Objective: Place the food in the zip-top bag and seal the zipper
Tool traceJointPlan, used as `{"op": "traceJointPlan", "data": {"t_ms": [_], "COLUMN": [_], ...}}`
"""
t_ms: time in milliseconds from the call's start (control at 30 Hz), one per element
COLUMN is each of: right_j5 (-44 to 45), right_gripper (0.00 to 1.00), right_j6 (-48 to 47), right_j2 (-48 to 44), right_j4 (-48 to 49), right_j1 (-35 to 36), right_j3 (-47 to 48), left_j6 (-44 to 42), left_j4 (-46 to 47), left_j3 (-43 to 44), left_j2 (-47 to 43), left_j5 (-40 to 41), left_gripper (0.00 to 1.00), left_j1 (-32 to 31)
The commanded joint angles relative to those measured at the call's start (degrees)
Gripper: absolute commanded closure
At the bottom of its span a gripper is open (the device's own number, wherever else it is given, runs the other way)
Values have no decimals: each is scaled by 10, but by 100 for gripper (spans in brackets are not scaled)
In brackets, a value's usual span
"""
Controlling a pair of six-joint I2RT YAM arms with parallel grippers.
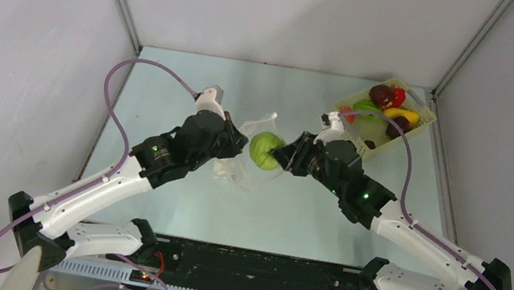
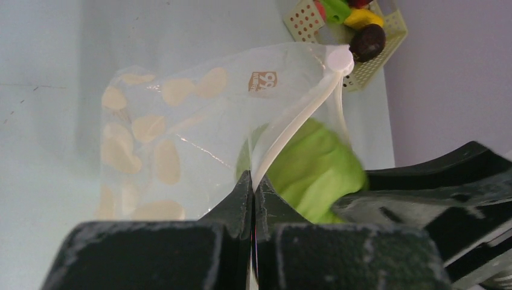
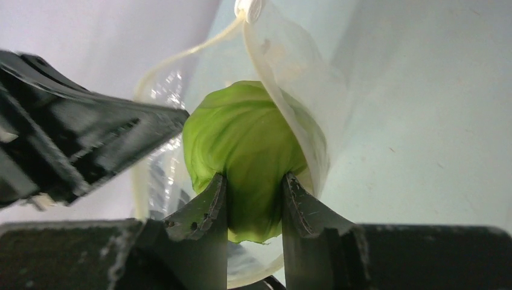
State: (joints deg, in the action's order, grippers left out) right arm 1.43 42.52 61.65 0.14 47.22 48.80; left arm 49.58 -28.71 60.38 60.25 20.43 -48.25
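— Left gripper (image 2: 252, 181), what is it doing?
— It is pinching the zipper (image 2: 296, 121) of the zip-top bag (image 2: 175, 139), with its jaws pressed fully together on the whitish strip, and it is holding that mouth edge raised above the table (image 1: 167, 100).
— And where is the bag sitting?
— It is hanging between the two arms, near the middle of the table (clear plastic, with pale oval prints and a small orange label showing on it). Its mouth is gaping toward the right.
— What is happening at that mouth?
— The green food (image 3: 241, 145), a round leafy-looking ball, is sitting right at the opening, and the zipper strip is looping around it. Whether it is fully inside, I cannot tell.
— Is the right gripper (image 3: 253, 181) gripping anything?
— Yes, it is clamping the green food, with one finger touching each side.
— And farther right?
— The pale yellow basket (image 1: 417, 100) is sitting at the far right corner of the table, well apart from the bag. More food is lying in it: a dark maroon piece (image 1: 382, 95), a red one (image 1: 399, 96) and a yellow one (image 1: 403, 115).
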Motion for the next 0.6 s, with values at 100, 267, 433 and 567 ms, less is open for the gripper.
{"op": "traceJointPlan", "data": {"t_ms": [100,267,433,567], "right_j5": [122,120,153,164], "right_gripper": [92,74,41,29], "right_j6": [-133,-165,-169,-165], "right_j2": [29,50,65,67], "right_j4": [-116,-120,-149,-158], "right_j1": [66,87,98,100], "right_j3": [94,118,142,145], "left_j6": [0,-3,-4,-4], "left_j4": [44,47,47,50], "left_j3": [13,19,17,11], "left_j2": [8,19,16,12], "left_j5": [-30,-43,-43,-43], "left_gripper": [100,100,100,100], "left_j1": [-2,-3,-2,-2]}}
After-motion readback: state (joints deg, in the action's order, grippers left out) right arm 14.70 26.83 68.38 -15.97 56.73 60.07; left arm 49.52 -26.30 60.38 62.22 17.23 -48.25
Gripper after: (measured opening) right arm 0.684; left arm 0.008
